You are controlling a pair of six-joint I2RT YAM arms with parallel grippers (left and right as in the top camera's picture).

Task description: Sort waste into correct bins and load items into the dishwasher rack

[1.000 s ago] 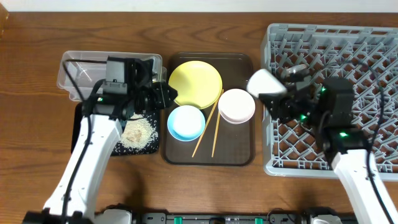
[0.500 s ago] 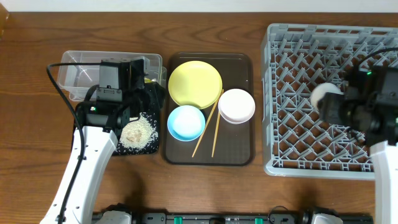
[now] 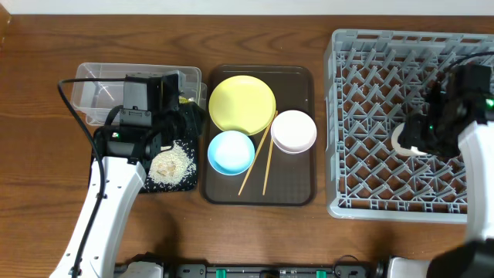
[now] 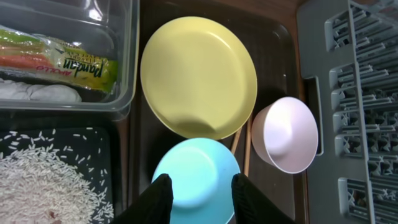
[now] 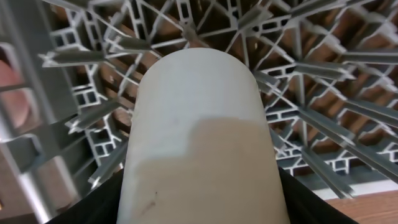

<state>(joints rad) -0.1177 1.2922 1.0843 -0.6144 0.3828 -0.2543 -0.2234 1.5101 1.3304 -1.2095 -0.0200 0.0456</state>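
Note:
My right gripper (image 3: 415, 139) (image 5: 199, 202) is shut on the small pale green cup (image 3: 400, 139) (image 5: 198, 106), held low over the middle right of the grey dishwasher rack (image 3: 370, 77) (image 5: 311, 81). My left gripper (image 3: 189, 117) (image 4: 202, 190) is open and empty above the black tray. The yellow plate (image 3: 241, 104) (image 4: 199, 74), white bowl (image 3: 293, 130) (image 4: 289, 134) and two chopsticks (image 3: 260, 158) lie on the brown tray. The snack wrapper (image 4: 71, 59) and white scrap (image 4: 37, 92) lie in the clear tub (image 3: 93, 93). Rice (image 3: 171, 164) (image 4: 43, 186) lies on the black tray (image 3: 190, 174).
The dark brown serving tray (image 3: 297, 193) sits between the bins and the rack. The rack's left wall (image 4: 317, 93) stands close beside the tray. Bare wooden table (image 3: 255, 232) runs along the front.
My right arm carried the cup from the rack's left edge to its middle right and lowered it. My left arm drew back from the plate toward the bins, then held still.

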